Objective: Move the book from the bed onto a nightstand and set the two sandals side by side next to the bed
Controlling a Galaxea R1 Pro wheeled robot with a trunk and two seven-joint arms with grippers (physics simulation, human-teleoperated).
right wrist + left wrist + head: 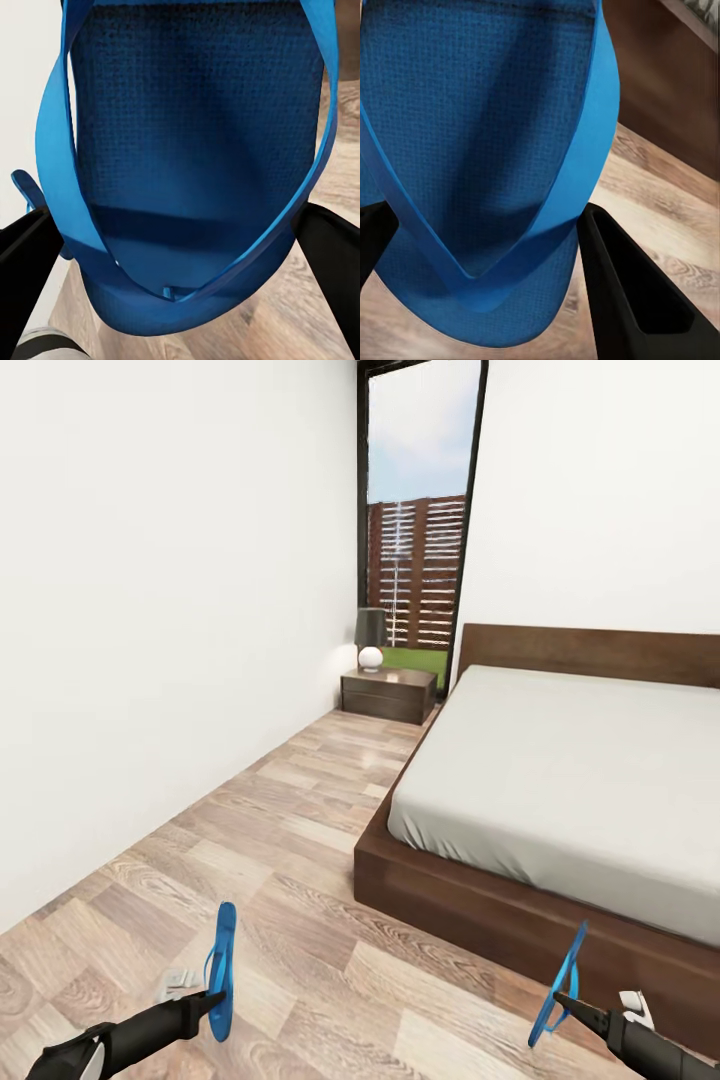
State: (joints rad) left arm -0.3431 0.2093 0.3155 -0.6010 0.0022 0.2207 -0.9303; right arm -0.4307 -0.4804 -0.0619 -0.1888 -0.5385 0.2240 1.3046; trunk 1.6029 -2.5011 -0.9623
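My left gripper (214,996) is pinching one blue sandal (221,970) on edge above the floor (300,830), its heel cut off in my left wrist view. Farther off, the nightstand (388,693) is standing beside the bed (560,780), whose right side is running out of frame. My right gripper (562,998) is clamping the other sandal (560,985). The book is hidden from me.

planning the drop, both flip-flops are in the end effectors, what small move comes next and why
Probably tilt or lower the torso a little, with the base staying in place. The left end effector holds one blue flip-flop upright, the right end effector holds the other flip-flop, both above bare wood floor near the bed's foot corner, so lowering them beside the bed follows.
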